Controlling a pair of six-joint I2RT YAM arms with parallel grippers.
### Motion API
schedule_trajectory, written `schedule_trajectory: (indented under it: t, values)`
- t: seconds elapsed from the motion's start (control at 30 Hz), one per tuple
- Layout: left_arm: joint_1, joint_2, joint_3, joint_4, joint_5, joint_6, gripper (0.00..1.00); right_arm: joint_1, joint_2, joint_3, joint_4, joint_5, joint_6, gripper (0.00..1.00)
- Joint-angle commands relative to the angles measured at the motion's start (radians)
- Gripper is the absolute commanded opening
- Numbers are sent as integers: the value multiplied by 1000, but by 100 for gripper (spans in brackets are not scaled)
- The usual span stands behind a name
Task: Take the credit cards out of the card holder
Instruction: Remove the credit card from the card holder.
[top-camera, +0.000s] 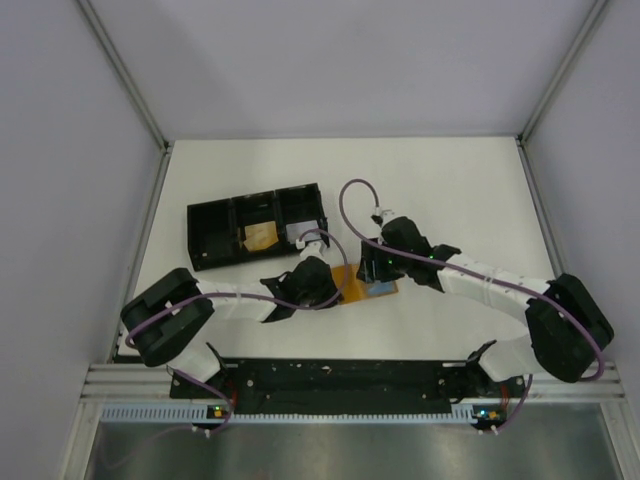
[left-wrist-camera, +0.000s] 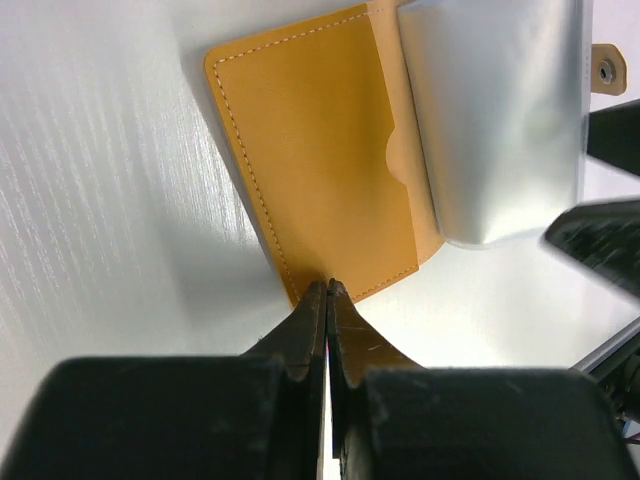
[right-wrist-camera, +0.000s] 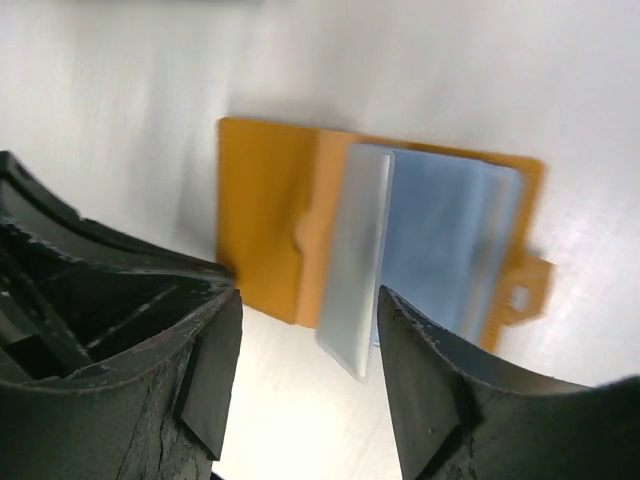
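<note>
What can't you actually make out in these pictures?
Top view: the card holder is mostly covered by both arms.
Right wrist view: the credit cards blur together, count unclear.
Left wrist view: glare washes out the cards' faces.
Top view: the black tray's tan contents are too small to identify.

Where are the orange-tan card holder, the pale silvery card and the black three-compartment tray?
Orange-tan card holder (left-wrist-camera: 310, 160): left wrist view, stitched flap.
Pale silvery card (left-wrist-camera: 500, 110): left wrist view, its face.
Black three-compartment tray (top-camera: 212, 235): top view, left compartment.
</note>
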Motion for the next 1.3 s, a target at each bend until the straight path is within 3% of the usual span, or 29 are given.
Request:
schedule_trajectory:
  t: [0.0, 0.3, 1.27]
  values:
    - [5, -17, -15, -19, -24, -1, 0, -44, -92, -55, -44, 141, 11, 56]
    - [5, -14, -12, -21, -22, -1, 0, -53, -57, -92, -21, 98, 37, 60]
    - [5, -5, -6, -21, -12, 1, 0, -51, 46, -90, 71, -62, 62, 51]
